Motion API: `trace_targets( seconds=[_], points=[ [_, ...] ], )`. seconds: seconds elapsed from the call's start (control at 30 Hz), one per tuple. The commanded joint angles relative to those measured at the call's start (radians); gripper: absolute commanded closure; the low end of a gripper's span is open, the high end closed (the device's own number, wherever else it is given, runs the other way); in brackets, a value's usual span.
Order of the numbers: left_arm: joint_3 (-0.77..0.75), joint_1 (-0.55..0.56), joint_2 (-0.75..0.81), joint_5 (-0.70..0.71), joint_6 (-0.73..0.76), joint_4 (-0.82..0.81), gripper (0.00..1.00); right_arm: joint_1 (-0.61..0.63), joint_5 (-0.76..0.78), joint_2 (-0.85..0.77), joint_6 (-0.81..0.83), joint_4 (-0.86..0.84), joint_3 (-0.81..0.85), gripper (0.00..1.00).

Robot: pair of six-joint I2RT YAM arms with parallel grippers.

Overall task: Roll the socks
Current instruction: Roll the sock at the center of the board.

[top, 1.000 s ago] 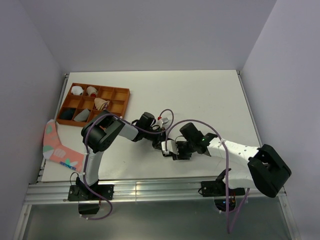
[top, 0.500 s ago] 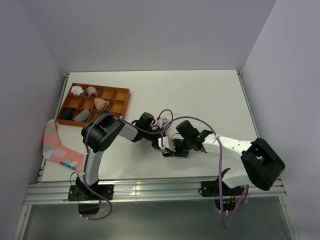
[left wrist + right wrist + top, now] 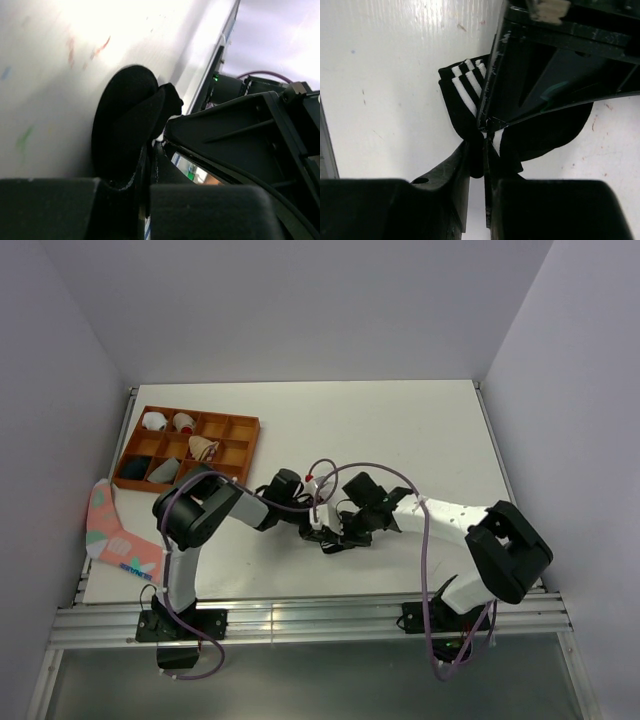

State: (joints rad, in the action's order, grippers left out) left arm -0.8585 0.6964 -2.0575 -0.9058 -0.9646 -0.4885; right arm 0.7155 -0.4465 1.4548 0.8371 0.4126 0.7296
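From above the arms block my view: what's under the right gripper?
A black sock with a white-striped cuff, bunched on the table and pinched by the right gripper and the left gripper. Both cover its middle, so whether another sock lies inside cannot be seen.

The near middle of the table (image 3: 400, 420) is taken up by the left arm (image 3: 195, 515) and the right arm (image 3: 450, 515). The left gripper (image 3: 148, 160) and the right gripper (image 3: 481, 145) are brought tip to tip, each clamped on the black sock (image 3: 462, 95), so no passage is left between them. A purple cable (image 3: 360, 465) is looped over that spot. The far-left corner is blocked by the compartment tray (image 3: 205, 414), and the left edge by the pink sock (image 3: 105, 525). Open surface is offered by the far half and the right side, bounded on three sides by walls (image 3: 300, 310).
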Motion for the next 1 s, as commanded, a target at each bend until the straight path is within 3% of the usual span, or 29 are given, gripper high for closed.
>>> trace_targets(
  seconds=[0.0,0.13,0.23,0.7,0.97],
  points=[
    [0.070,-0.017,0.049,0.159,-0.006,-0.051,0.91,-0.004,-0.040,0.045,-0.038,0.084,0.020,0.90],
    [0.162,-0.024,0.086,0.194,-0.068,-0.230,0.84,-0.007,-0.072,0.065,-0.061,0.127,0.036,0.91],
    [0.176,-0.025,0.115,0.232,-0.054,-0.271,0.79,-0.007,-0.078,0.094,-0.059,0.169,0.062,0.91],
    [0.375,-0.064,0.198,0.352,-0.140,-0.628,0.74,-0.048,-0.143,0.211,-0.049,0.324,0.194,0.91],
    [0.475,-0.066,0.321,0.467,-0.097,-0.605,0.75,-0.077,-0.178,0.283,-0.036,0.408,0.269,0.91]
  ],
)
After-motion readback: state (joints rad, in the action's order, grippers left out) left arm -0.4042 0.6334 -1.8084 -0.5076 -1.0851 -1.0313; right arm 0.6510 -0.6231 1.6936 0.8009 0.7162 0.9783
